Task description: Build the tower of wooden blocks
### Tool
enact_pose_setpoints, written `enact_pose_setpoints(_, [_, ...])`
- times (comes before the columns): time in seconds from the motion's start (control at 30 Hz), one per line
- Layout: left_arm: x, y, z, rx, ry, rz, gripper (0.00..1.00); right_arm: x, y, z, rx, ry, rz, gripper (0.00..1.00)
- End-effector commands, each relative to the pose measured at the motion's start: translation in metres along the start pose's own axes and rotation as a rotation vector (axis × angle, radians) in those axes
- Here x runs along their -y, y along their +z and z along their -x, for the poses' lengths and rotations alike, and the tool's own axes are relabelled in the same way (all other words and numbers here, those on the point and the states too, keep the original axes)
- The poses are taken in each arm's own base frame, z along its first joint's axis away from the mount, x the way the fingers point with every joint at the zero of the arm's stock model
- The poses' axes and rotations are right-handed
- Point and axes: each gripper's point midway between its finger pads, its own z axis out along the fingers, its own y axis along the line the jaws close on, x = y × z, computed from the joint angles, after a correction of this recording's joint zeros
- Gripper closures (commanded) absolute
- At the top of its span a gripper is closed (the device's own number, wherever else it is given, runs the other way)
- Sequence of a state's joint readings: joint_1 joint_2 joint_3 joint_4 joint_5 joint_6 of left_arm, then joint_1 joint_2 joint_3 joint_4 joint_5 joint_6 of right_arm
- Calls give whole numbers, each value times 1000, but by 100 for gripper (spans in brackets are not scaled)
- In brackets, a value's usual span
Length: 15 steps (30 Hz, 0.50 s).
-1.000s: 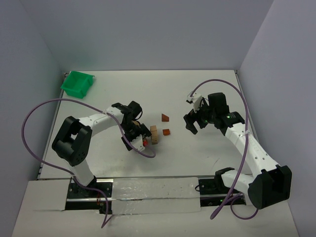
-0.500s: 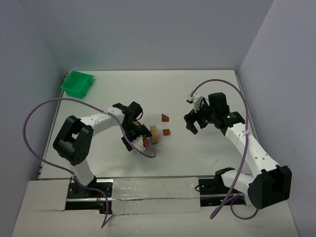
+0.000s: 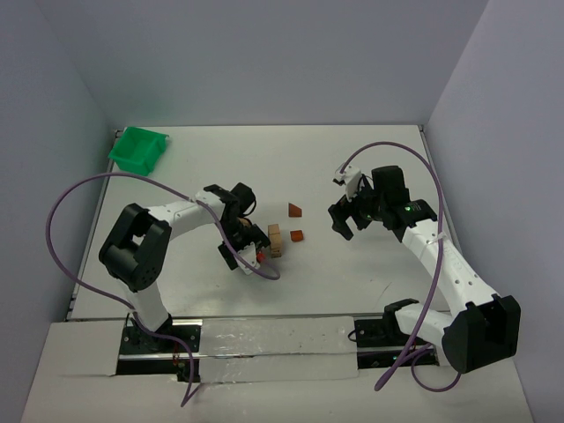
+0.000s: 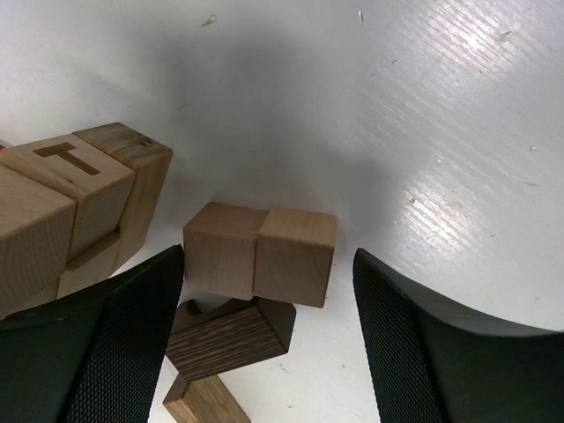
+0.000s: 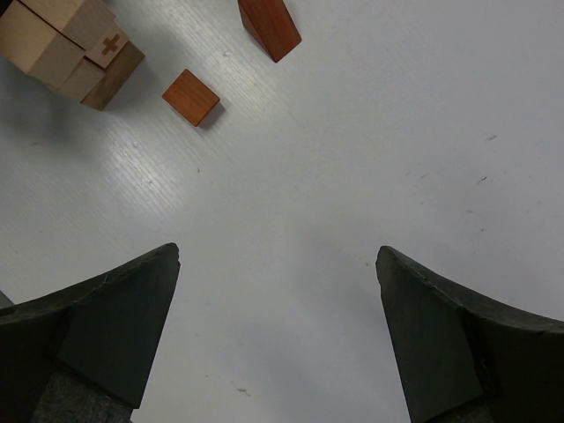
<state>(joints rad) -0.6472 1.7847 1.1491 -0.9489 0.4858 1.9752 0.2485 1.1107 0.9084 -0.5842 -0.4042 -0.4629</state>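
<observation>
You are at the pick-up step. Your left claw hangs low over the bench with its jaws apart and nothing gripped. Its two black pads sit on either side of a pair of tan cubes that touch side by side in the middle of the left wrist view.

Just below that pair, two dark brown blocks lie touching each other. At the left edge of the frame stands a cluster of tan blocks, one engraved with a T. It looks like the start of the tower, though how tall it stands cannot be told.

The next move calls for a choice. The pads span both cubes at once, so shift or narrow the claw until it takes one cube only, then close and lift straight up. The lettered cluster is just beside the left-hand pad and the dark blocks are just under the cubes, so a sideways slip could knock either.

Your right claw is also wide apart and holds nothing, over bare bench. A reddish-brown cube and a reddish-brown wedge lie toward the upper left of its view, well apart from its pads. The wedge probably belongs on top, last.

The green bin sits in the upper left of the overhead frame, out of the way. The purple cable loops just below the left claw, so mind it.
</observation>
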Motion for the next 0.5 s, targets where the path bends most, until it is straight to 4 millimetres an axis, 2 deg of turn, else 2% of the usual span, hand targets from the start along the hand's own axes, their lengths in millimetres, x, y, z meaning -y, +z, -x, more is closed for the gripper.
enact_pose_setpoints(0.0, [-25,-3,11,23,435,14,19,2,1,-3,-3,-5,-6,0])
enact_pose_setpoints(0.1, [-21,-3,10,19,433,4,27,2,2,-2,-1,-4,-5,0])
enact_pose_setpoints(0.37, [-8,-1,15,28,426,-16,34,2,2,-2,0,-2,-3,0])
enact_pose_setpoints(0.47, [-4,-1,15,24,419,-25,44,2,2,-1,0,-4,-4,0])
